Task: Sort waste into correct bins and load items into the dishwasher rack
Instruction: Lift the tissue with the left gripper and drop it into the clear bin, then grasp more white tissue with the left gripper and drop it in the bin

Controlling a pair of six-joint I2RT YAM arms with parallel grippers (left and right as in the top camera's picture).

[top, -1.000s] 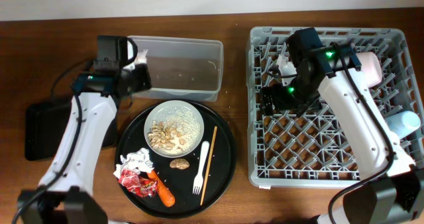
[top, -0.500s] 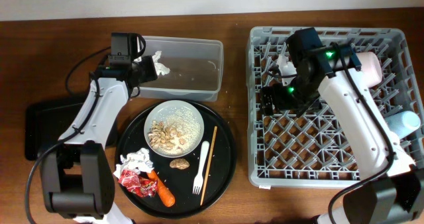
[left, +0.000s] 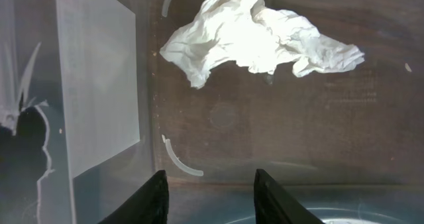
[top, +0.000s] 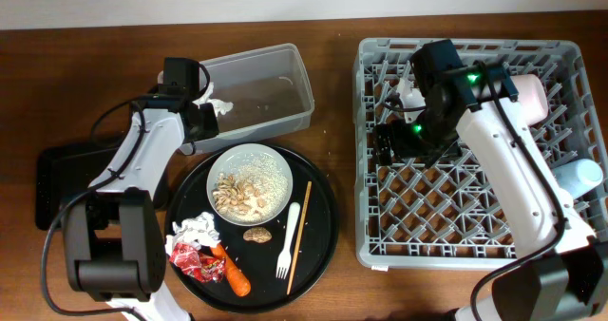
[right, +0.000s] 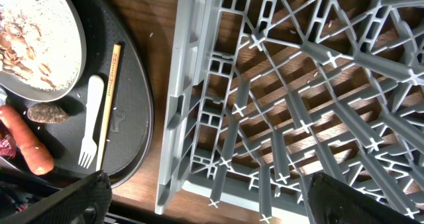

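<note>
White crumpled tissue (left: 258, 35) is lying in the clear tub (top: 306, 88), far left on the counter (top: 342, 122). Left hand (left: 211, 184) is hovering beside it, fingers apart, gripping nothing. Right hand (right: 209, 191) is hanging over the grey rack (right: 318, 85), fingers spread, empty.

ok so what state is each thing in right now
tub, one crumpled tissue inside
tissue, loose, not held
left gripper, open, empty, over the tub
rack, pink bowl and blue cup at its right edge
right gripper, open, empty, over the rack
plate, on the round tray, nut shells on it
fork, lying flat on the round tray
</note>
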